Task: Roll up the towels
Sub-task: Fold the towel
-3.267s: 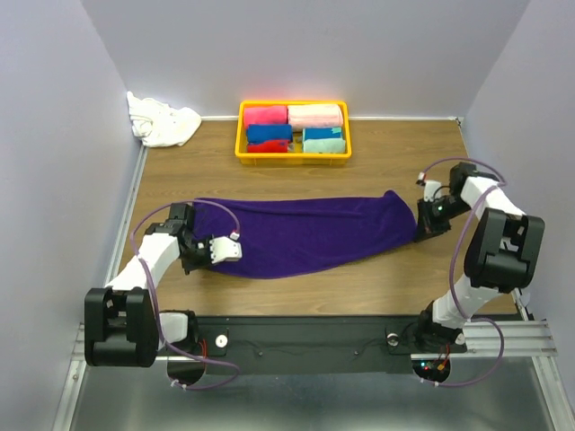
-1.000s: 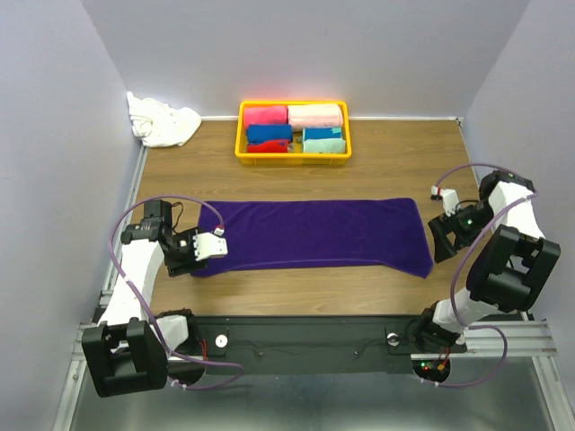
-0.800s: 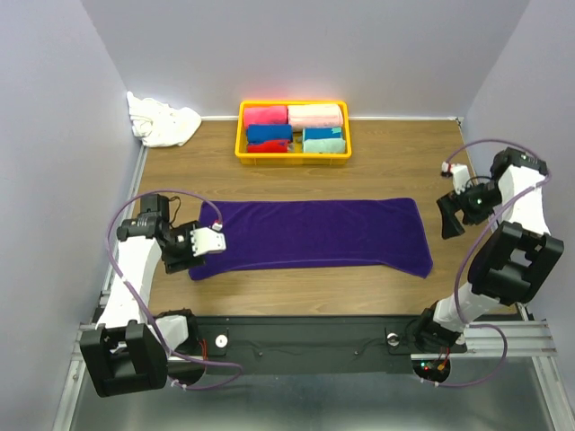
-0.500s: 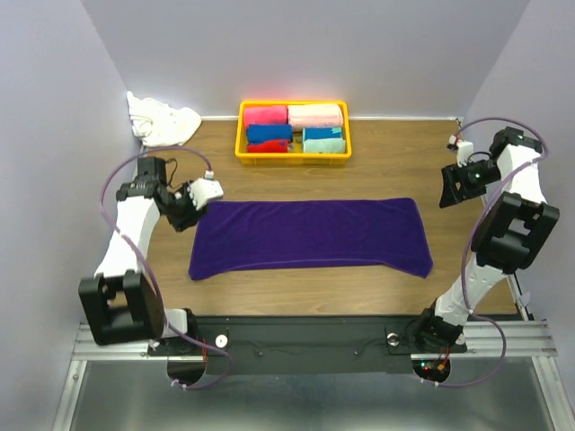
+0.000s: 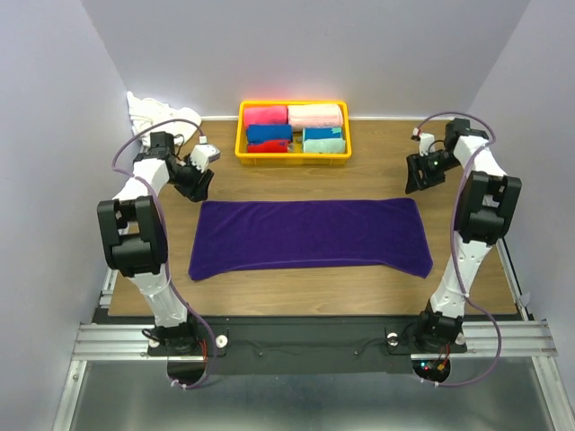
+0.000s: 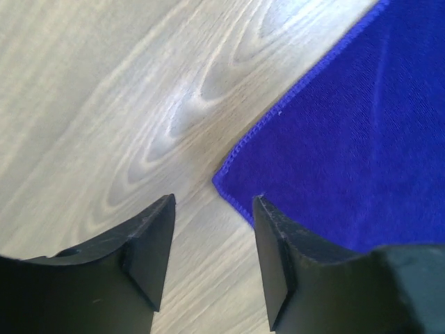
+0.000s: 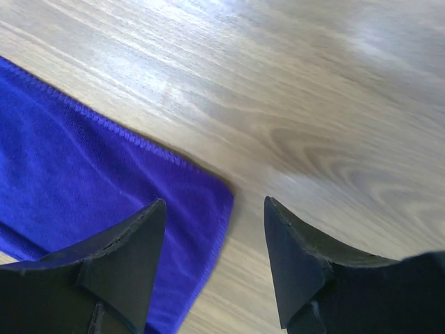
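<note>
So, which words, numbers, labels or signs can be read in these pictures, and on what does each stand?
None: no text can be read on the purple towel, the basket, its rolled towels or the table.

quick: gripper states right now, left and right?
Left gripper: open, jaws empty, above a corner of the purple towel.
Right gripper: open, jaws empty, above another corner of it.
</note>
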### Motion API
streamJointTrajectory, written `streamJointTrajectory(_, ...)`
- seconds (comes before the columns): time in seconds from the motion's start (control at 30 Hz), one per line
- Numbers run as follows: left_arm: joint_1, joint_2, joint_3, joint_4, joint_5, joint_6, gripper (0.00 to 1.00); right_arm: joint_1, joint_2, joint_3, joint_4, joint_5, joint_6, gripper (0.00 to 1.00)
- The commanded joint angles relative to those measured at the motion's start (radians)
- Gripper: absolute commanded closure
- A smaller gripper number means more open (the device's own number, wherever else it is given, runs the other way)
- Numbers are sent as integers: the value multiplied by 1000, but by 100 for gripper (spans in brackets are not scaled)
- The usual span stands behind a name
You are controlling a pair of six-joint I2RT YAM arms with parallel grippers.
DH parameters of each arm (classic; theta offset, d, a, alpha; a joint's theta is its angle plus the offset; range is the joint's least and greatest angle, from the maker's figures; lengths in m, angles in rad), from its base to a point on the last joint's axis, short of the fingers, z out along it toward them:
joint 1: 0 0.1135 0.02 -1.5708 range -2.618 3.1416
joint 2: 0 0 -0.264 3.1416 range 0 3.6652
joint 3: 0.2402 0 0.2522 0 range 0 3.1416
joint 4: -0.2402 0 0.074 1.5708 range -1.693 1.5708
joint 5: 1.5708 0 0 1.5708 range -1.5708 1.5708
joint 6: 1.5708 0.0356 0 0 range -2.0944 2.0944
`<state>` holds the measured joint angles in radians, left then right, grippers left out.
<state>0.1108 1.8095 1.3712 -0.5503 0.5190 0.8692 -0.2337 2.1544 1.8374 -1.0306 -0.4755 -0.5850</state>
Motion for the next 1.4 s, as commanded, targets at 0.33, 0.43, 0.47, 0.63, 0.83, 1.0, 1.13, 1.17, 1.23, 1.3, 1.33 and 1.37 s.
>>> streamJointTrajectory(0.33, -2, 106, 42, 58, 30, -96, 39, 50, 36, -102, 33, -23, 5, 52)
streamJointTrajectory(0.43, -2, 122, 32, 72, 23, -96, 41, 51, 33, -118, 33, -25, -6, 56)
streamJointTrajectory(0.47, -2, 129, 32, 72, 22, -96, 43, 51, 33, -118, 32, -23, -7, 60)
streamJointTrajectory(0.63, -5, 168, 52, 78, 10, -107, 57, 50, 50, -78, 33, -12, 4, 93)
streamJointTrajectory(0.83, 7, 130, 92, 47, 44, -107, 100, 47, 3, -41, 32, 15, 2, 99)
streamJointTrajectory(1.0, 35, 27, 60, -5, 62, -20, 100, 25, -134, -119, 41, 3, -76, 100)
streamJointTrajectory(1.13, 38, -35, -39, 10, 81, 16, 100, 27, -215, -240, 89, 5, -118, 99)
streamJointTrajectory(1.17, 36, -42, -50, 12, 87, 20, 100, 27, -225, -256, 96, 5, -122, 100)
streamJointTrajectory(1.23, 36, -61, -76, 18, 96, 22, 100, 31, -261, -317, 109, 5, -150, 99)
streamJointTrajectory(1.3, 36, -67, -90, 18, 98, 30, 100, 36, -286, -366, 119, 17, -174, 99)
streamJointTrajectory(1.33, 36, -68, -99, 18, 95, 40, 100, 39, -306, -388, 128, 26, -196, 99)
streamJointTrajectory(1.37, 35, -70, -113, 23, 92, 40, 100, 40, -312, -430, 135, 32, -203, 99)
